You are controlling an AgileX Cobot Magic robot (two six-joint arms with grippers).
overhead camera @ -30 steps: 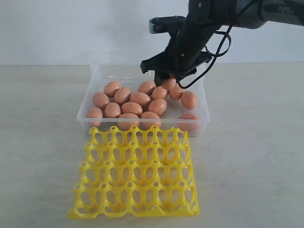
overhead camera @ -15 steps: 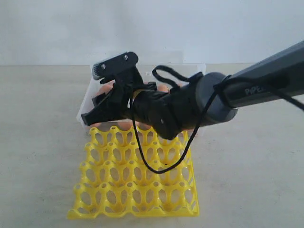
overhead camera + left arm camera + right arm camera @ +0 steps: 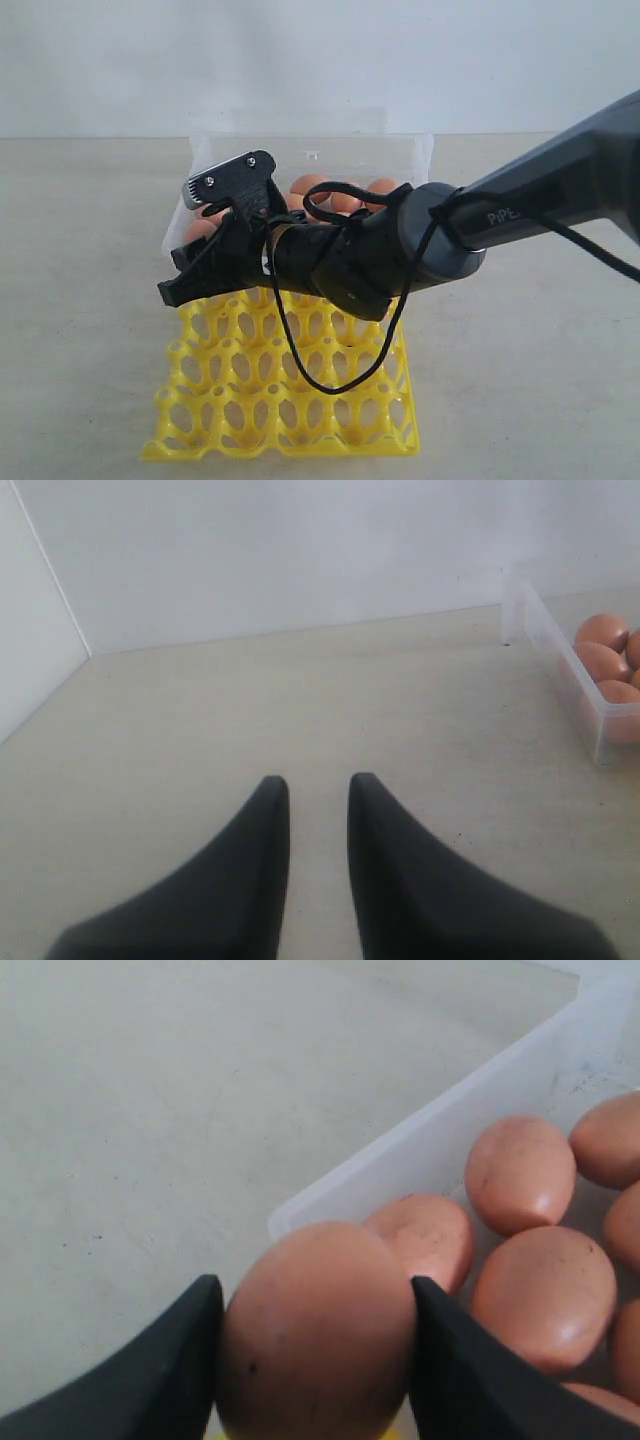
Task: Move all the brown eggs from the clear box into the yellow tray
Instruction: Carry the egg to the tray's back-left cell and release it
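Right pincer pinches one smooth reddish-brown egg (faintly speckled); left pincer stands slightly parted.

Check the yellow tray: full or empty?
Empty where visible: the yellow tray shows open cups only; the right arm hides its back rows.

exterior: slightly raised, front-on, mid-distance; yellow tray nearest, clear box behind, wall beyond | left wrist: low over table, facing wall | right wrist: tight on held egg | shared: clear box and brown eggs in all three
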